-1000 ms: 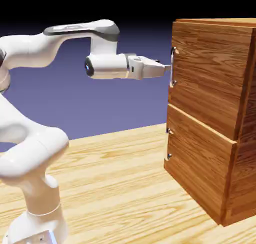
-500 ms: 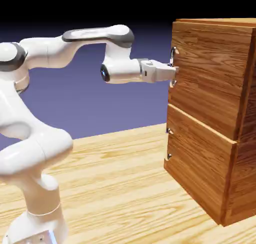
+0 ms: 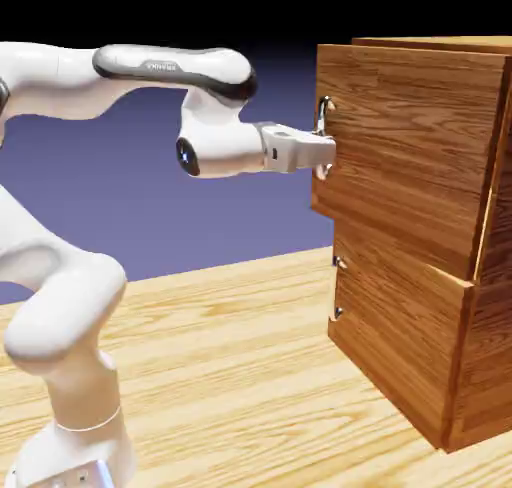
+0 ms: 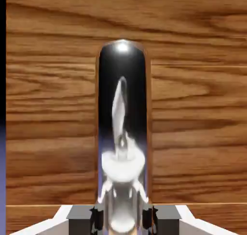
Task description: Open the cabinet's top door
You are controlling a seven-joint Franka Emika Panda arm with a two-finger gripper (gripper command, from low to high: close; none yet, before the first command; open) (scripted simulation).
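**A:** Door [image 3: 420, 141] status: top panel of cabinet [image 3: 440, 356] stands proud of the lower panel, its handle edge swung out toward the arm. Its bottom edge juts out over the top of the lower door [image 3: 400, 346]. So cracked open, not wide.

**B:** Grip?

**A:** Gripper [image 3: 325, 154] is clamped on the handle [image 3: 322, 136], fingers closed around the silver bar. Hand view confirms it: bar [image 4: 123, 133] runs up the middle, large, between both fingertips [image 4: 79, 215], with wood grain filling everything behind. Hand sits level, pointing at the door face.

**B:** Lower door touched?

**A:** No. It sits flush, its short handle [image 3: 338, 288] free, well below the gripper.

**B:** What's left?

**A:** My read: reach and grasp are done and the pull has begun. Most of the swing remains. The arm needs to draw the handle further out along the door's arc while holding the clamp.

**B:** Hinge side?

**A:** Can't see the hinge. Far edge looks like the pivot, judging by the tilt of the panel.

**B:** Anything else on the table [image 3: 230, 356]?

**A:** Just cabinet and arm.
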